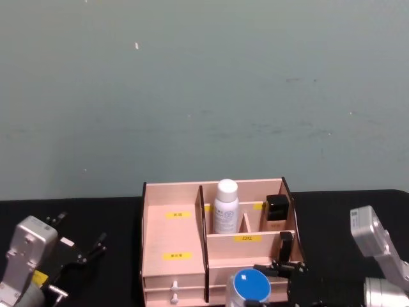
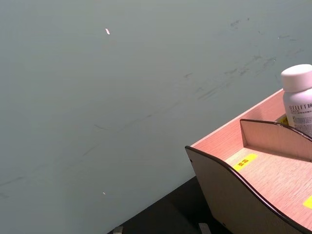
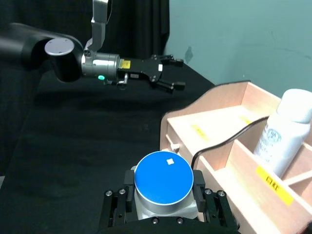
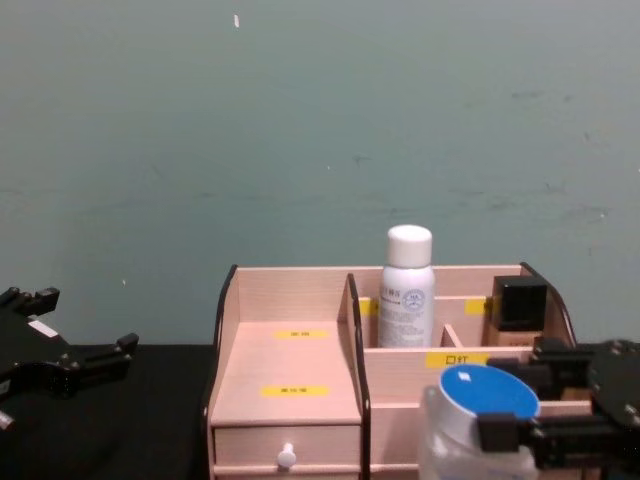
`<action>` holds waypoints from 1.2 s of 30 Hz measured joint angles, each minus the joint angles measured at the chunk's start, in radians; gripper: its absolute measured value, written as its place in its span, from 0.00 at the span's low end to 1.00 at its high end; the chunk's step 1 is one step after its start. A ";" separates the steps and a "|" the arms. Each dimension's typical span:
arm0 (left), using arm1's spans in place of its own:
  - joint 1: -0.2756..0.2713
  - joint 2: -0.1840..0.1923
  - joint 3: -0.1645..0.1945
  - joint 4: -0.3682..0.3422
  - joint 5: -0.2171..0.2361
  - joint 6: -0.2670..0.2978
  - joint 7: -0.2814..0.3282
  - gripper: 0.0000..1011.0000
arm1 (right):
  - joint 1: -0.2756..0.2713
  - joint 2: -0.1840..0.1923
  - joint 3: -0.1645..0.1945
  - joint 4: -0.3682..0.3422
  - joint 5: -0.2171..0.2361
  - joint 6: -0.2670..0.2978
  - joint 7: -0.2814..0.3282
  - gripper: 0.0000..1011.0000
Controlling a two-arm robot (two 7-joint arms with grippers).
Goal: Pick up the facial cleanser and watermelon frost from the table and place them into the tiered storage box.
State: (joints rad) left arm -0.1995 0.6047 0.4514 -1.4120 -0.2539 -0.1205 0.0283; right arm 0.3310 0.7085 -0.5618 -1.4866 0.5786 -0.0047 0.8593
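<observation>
Our blue-lidded jar (image 3: 163,176) stands upright, clamped in the right claw (image 3: 164,207), just before the box (image 1: 176,268) at its front right corner; its slots lie ahead. The white bottle (image 1: 225,208) stands inside. The left claw (image 1: 89,251) waits spread, well apart.

Head high, chest low, both frontal on the tiered storage box (image 1: 163,233); wrist views close alongside.

The squat clear blue-lidded jar (image 3: 163,176) sits between the fingers of the right gripper (image 3: 164,195), with the light wooden tiered storage box (image 1: 172,233) just behind that gripper, the tall white cylindrical bottle (image 1: 225,208) upright in a rear compartment behind and left of it, a black-capped square bottle (image 1: 277,206) directly behind it, and the left gripper (image 3: 176,74) well apart to its left.
</observation>
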 joint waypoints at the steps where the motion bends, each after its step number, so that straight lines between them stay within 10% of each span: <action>1: 0.000 0.000 0.000 0.000 0.000 0.000 0.000 0.99 | 0.007 -0.004 -0.003 0.005 0.001 0.000 0.002 0.70; 36: 0.000 0.000 0.000 0.000 0.000 0.000 0.000 0.99 | 0.262 -0.198 -0.114 0.255 0.025 -0.030 0.085 0.70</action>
State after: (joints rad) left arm -0.1995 0.6047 0.4514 -1.4120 -0.2539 -0.1205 0.0283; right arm 0.5925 0.5104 -0.6754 -1.2311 0.6037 -0.0347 0.9446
